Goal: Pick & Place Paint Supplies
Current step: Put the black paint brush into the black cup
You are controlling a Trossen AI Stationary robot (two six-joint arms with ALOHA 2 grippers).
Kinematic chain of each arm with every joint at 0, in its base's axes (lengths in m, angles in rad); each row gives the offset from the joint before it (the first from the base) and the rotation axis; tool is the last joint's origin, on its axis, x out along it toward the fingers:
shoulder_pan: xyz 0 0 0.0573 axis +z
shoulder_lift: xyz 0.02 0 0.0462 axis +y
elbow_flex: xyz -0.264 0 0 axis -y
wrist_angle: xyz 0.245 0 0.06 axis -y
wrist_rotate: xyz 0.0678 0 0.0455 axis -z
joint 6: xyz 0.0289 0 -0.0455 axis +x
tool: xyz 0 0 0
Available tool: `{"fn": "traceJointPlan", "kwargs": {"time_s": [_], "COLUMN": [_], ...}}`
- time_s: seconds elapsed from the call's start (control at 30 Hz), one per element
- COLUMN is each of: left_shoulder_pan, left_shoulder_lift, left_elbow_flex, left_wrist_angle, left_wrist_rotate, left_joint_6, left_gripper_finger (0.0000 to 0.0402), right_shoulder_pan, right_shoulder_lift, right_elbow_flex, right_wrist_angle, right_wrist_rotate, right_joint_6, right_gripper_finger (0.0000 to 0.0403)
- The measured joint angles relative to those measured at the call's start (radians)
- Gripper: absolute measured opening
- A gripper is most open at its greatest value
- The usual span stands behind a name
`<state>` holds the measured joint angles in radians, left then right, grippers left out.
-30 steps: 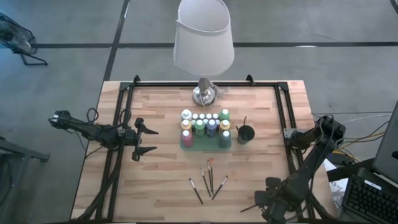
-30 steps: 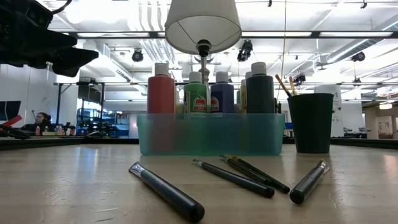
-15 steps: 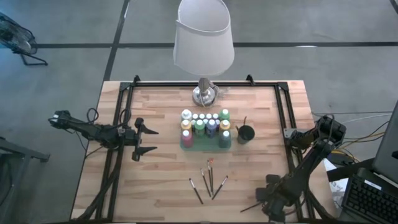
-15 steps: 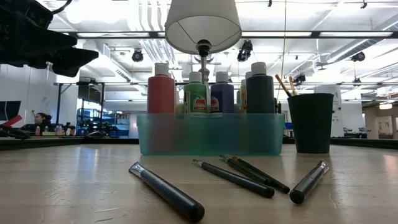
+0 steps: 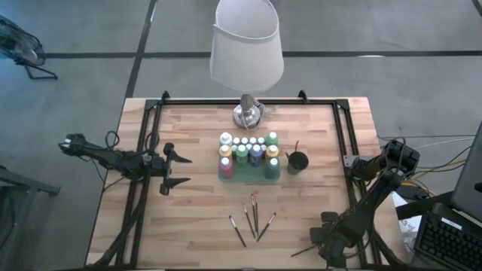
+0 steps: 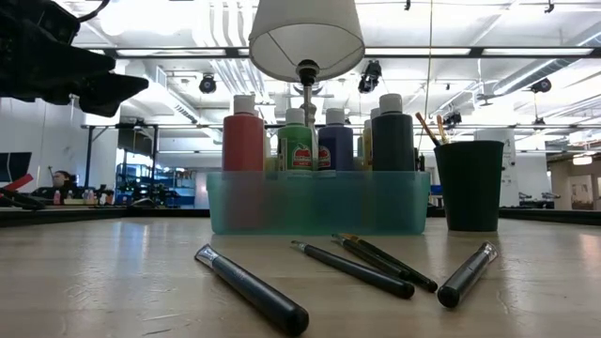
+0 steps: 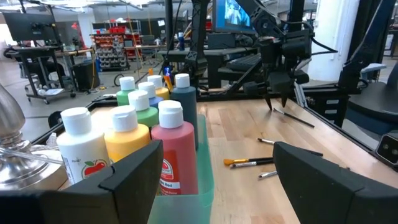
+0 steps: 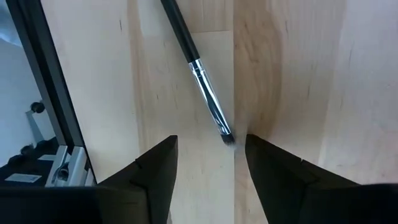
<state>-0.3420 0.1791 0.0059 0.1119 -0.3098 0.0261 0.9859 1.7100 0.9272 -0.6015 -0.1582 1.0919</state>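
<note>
We see the right end effector (image 8: pixel 205 165) poised low over a stray paintbrush (image 8: pixel 198 71) at the near right corner of the wooden table (image 5: pixel 188 226), its fingers parted with the bristle tip lying between them but nothing yet gripped. The left end effector (image 5: pixel 172 167) hangs wide open and idle above the table's left side, level with the teal tray (image 6: pixel 315 202). That tray, at the table's centre, holds the white-capped paint bottles (image 5: pixel 248 150) standing upright, a red one (image 7: pixel 174 155) at its near left corner. A black cup (image 5: pixel 298 161) just to the tray's right has a couple of brushes in it, and four more brushes (image 5: pixel 252 218) lie fanned on the boards nearer than the tray. A white-shaded lamp (image 5: pixel 247 45) stands at the far edge. We judge the step in hand to be the pick of the corner brush: the next move calls for lowering the last little way, squaring the fingers across the thin shaft rather than its tip, closing, then carrying it to the cup.
</note>
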Motion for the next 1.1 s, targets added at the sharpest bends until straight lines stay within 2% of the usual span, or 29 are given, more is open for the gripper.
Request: {"fn": "traceJointPlan", "kwargs": {"time_s": [0.4, 0.8, 1.1], "left_shoulder_pan": [0.0, 0.0, 0.0], "left_shoulder_lift": [0.0, 0.0, 0.0], "left_elbow_flex": [0.0, 0.0, 0.0], "left_wrist_angle": [-0.05, -0.051, -0.052], "left_wrist_rotate": [0.003, 0.003, 0.003], "left_joint_6": [0.0, 0.0, 0.0], "left_gripper_finger": [0.031, 0.031, 0.031], "right_shoulder_pan": [0.001, 0.0, 0.016], "right_shoulder_lift": [0.0, 0.0, 0.001], "right_elbow_flex": [-0.009, -0.034, -0.035], "right_wrist_angle": [0.004, 0.018, 0.033], "right_wrist_rotate": [0.068, 0.078, 0.058], "right_joint_6": [0.011, 0.005, -0.052], "right_gripper_finger": [0.0131, 0.0081, 0.0073]}}
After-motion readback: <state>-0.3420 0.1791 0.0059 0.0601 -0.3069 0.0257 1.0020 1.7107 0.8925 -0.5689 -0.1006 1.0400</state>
